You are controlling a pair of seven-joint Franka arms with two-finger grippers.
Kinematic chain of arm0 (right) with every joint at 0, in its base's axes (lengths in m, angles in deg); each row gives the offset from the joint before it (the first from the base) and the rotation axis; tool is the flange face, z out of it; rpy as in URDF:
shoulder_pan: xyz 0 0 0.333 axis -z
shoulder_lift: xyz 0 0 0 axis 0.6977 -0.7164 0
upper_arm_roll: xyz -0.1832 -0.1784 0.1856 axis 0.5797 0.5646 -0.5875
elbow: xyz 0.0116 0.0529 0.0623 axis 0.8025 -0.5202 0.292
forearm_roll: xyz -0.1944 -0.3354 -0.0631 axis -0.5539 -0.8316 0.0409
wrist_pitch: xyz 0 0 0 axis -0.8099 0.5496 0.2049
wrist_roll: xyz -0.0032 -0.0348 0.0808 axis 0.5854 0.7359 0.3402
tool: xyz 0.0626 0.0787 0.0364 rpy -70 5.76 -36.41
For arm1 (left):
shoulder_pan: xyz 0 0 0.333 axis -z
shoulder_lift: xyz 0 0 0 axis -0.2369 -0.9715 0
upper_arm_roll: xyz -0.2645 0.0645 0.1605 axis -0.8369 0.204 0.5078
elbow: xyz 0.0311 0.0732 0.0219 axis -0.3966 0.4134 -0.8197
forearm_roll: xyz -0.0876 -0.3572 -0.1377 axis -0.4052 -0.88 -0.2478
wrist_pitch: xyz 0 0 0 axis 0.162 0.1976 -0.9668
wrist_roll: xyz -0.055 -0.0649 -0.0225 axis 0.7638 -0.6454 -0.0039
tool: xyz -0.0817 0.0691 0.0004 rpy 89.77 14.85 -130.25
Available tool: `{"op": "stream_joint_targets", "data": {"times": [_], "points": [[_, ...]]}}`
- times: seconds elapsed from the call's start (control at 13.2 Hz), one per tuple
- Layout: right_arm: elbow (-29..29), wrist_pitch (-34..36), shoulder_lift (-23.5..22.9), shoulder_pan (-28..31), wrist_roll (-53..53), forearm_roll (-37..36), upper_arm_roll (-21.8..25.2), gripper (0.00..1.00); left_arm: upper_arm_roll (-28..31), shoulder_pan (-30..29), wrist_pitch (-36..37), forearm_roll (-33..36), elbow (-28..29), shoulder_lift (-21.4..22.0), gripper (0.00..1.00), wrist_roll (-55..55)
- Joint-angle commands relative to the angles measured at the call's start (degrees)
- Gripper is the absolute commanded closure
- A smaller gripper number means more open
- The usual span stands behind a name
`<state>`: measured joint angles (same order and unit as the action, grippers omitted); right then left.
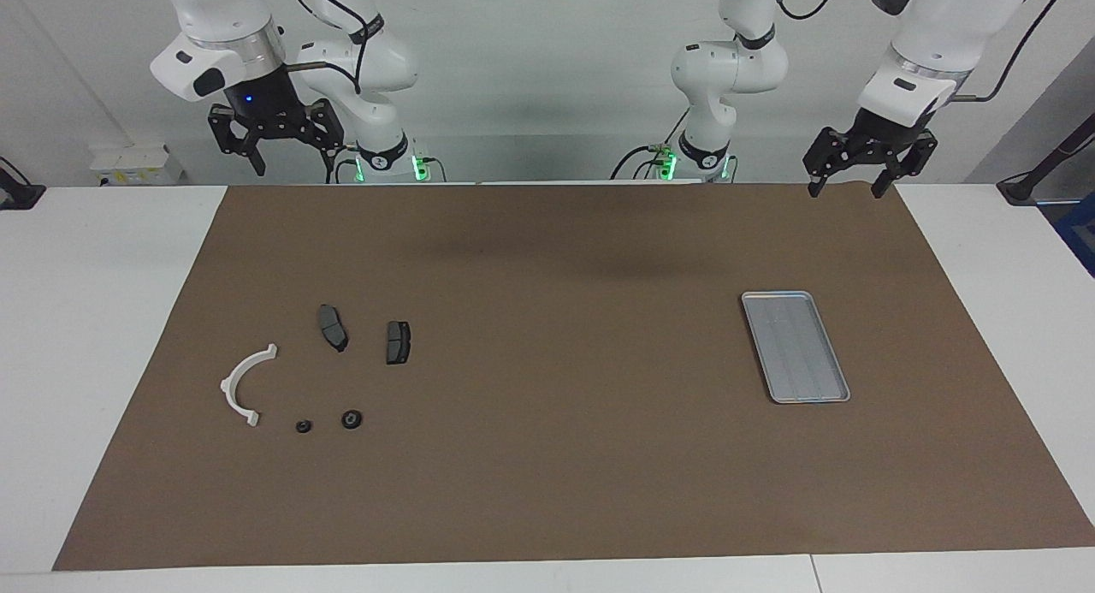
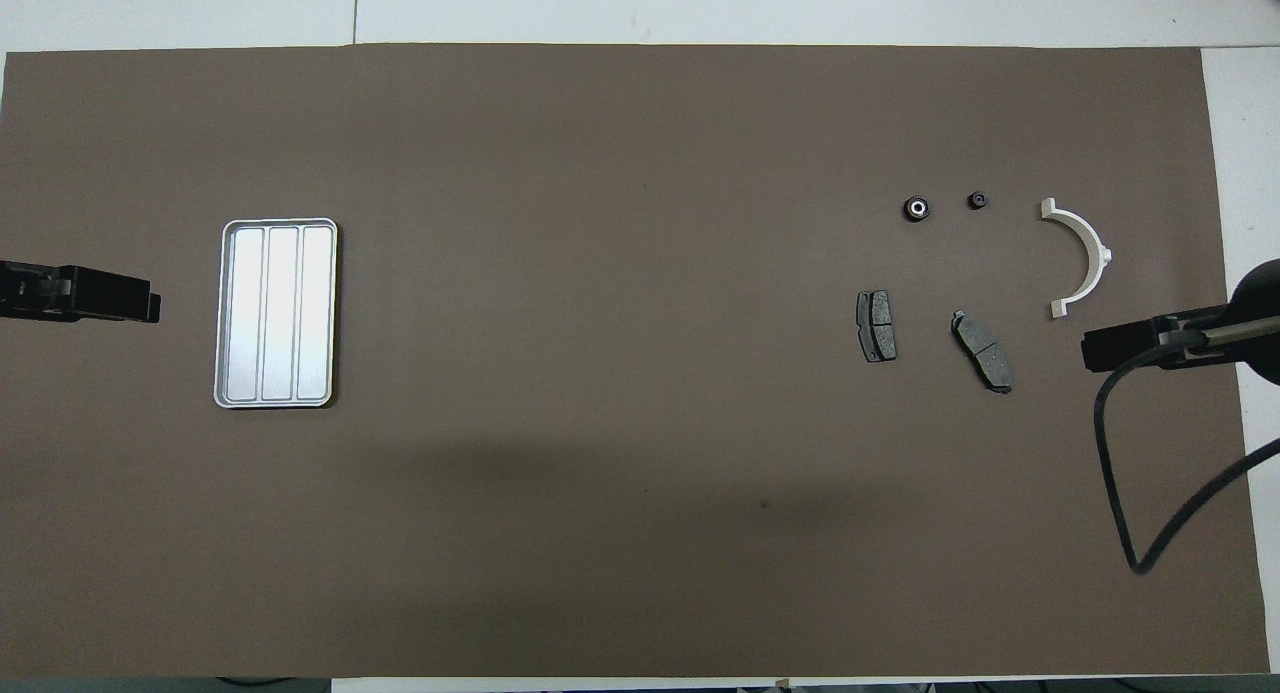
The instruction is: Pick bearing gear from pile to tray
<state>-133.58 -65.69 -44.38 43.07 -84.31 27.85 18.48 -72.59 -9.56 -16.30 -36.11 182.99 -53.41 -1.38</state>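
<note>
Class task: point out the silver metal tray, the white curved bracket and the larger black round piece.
Silver-grey metal tray (image 2: 280,228): overhead view, its rim.
White curved half-ring bracket (image 1: 237,376): facing view, middle of its arc.
Larger black round piece (image 2: 916,209): overhead view, its centre.

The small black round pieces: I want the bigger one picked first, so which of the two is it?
The larger black round piece, the one with a pale centre in the overhead view. It lies toward the tray's end of the table; the smaller piece lies beside the white bracket.

Both arms wait raised, left claw (image 1: 861,175) and right claw (image 1: 275,144) spread open.
</note>
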Motion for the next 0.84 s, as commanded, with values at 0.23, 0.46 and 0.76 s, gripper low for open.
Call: {"op": "stream_joint_targets", "data": {"times": [0.23,0.46,0.76], "points": [[-4.7,-15.5,-10.8,1.0,6.8,0.9,-0.1,0.00,0.2,0.2,-0.3,-0.6,2.2,2.0,0.00,0.0],[-4.3,-25.4,-19.3,0.6,12.6,0.1,-0.1,0.00,0.3,0.1,-0.3,-0.6,2.2,2.0,0.00,0.0],[-3.9,-37.1,-30.0,0.5,21.1,-0.4,-0.1,0.00,0.3,0.1,-0.3,-0.6,2.2,2.0,0.00,0.0]]}}
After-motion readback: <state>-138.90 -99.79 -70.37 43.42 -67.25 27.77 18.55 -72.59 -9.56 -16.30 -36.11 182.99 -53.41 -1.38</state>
